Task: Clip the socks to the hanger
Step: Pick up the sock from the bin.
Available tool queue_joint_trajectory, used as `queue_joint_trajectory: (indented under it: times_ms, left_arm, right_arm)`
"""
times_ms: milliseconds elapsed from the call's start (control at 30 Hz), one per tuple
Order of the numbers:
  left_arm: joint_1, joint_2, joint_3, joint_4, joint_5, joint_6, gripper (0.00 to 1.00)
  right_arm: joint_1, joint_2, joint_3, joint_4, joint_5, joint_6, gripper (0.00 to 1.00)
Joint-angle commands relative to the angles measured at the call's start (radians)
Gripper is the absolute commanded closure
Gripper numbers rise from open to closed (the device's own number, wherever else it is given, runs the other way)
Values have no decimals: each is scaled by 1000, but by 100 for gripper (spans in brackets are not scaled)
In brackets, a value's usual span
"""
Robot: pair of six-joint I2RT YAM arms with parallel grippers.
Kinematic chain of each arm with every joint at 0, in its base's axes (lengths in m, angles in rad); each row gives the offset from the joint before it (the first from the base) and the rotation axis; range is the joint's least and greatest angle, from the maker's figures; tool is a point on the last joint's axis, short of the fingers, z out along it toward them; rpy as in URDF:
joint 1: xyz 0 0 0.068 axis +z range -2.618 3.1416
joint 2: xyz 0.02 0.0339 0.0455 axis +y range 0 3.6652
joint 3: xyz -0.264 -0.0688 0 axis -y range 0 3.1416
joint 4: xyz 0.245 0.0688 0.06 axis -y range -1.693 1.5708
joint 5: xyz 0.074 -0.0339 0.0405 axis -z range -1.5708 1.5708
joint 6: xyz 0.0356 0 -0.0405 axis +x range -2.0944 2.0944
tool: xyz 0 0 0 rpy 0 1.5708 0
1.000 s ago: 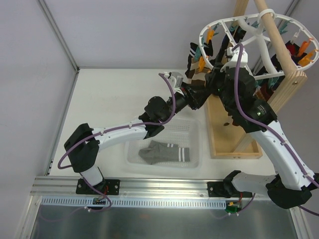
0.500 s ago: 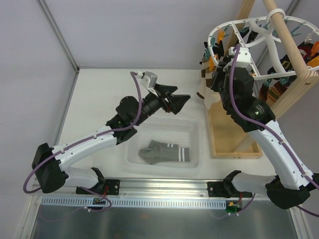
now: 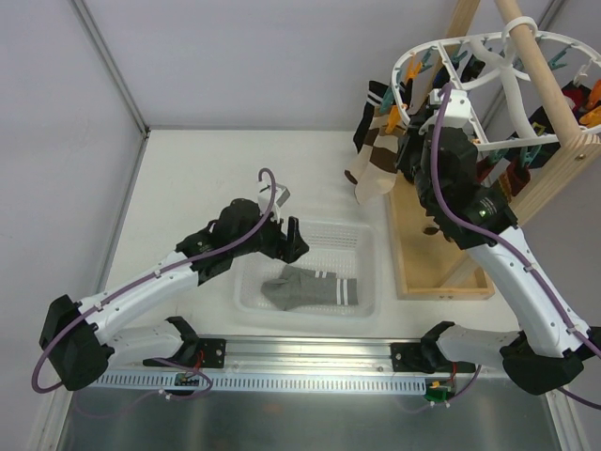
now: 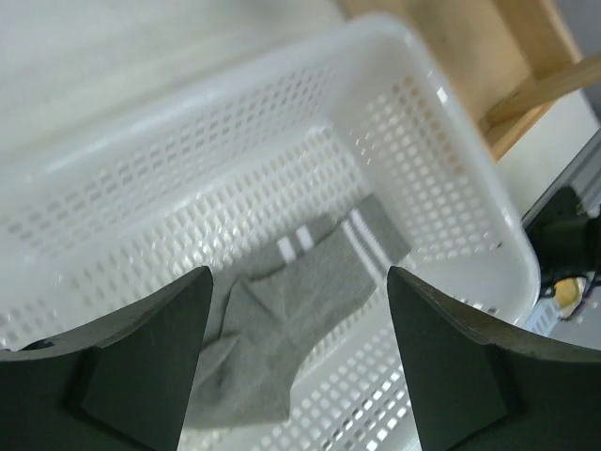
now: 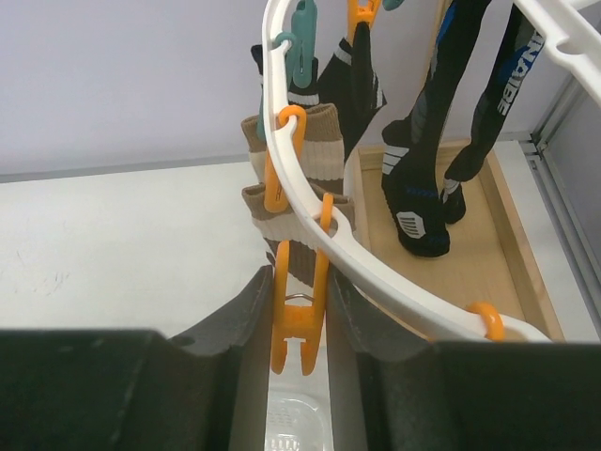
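The grey socks point(image 3: 310, 287) with white stripes lie flat together in the white mesh basket point(image 3: 362, 235). They also show in the left wrist view point(image 4: 282, 315). My left gripper point(image 3: 289, 240) hangs open and empty over the basket's far left part, above the socks point(image 4: 299, 376). The white oval hanger point(image 3: 413, 56) hangs at the upper right from a wooden pole. My right gripper point(image 3: 410, 141) is at its near rim, shut on an orange clip point(image 5: 300, 324) that hangs from the ring point(image 5: 376, 272).
Beige-and-brown socks point(image 3: 371, 174) and black socks point(image 5: 423, 188) hang from the hanger's clips. The wooden pole frame with its base tray point(image 3: 423, 254) stands right of the basket. A metal rail point(image 3: 310, 362) runs along the near edge.
My left arm has drawn back from the hanger and come down over the basket, open. My right gripper has stayed at the ring's rim. The hanger has turned and the beige sock has swung left.
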State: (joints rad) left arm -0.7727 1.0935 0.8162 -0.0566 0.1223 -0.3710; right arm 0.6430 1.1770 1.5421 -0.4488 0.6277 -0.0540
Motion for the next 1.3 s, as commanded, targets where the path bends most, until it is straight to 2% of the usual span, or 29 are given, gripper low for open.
queue_joint_trajectory:
  times_ms: [0, 67, 200, 400, 700, 867, 1100, 1267]
  left_arm:
    - [-2, -1, -5, -170, -27, -12, 24]
    - [-2, 25, -5, -204, -77, -51, 23]
    - [-2, 116, -15, -203, -84, -108, 24]
    - [-14, 242, 0, -163, -73, -91, 29]
    - [-74, 325, 37, -89, -70, -127, 38]
    - [-135, 358, 55, -89, -148, -206, 39]
    - [-145, 434, 78, -91, -187, -256, 44]
    - [-146, 447, 87, -103, -223, -270, 44]
  right_arm:
    - [-12, -23, 3, 73, -5, -15, 99]
    - [-13, -22, -4, 74, -3, -14, 99]
    - [-13, -20, -10, 73, -8, -15, 99]
    - [-14, -28, -8, 75, -11, -21, 99]
    - [-14, -25, 3, 68, 4, -47, 99]
    - [-17, -28, 3, 70, 3, -55, 99]
    - [-22, -30, 1, 62, -2, -67, 99]
    - [-22, -34, 1, 64, -6, -69, 99]
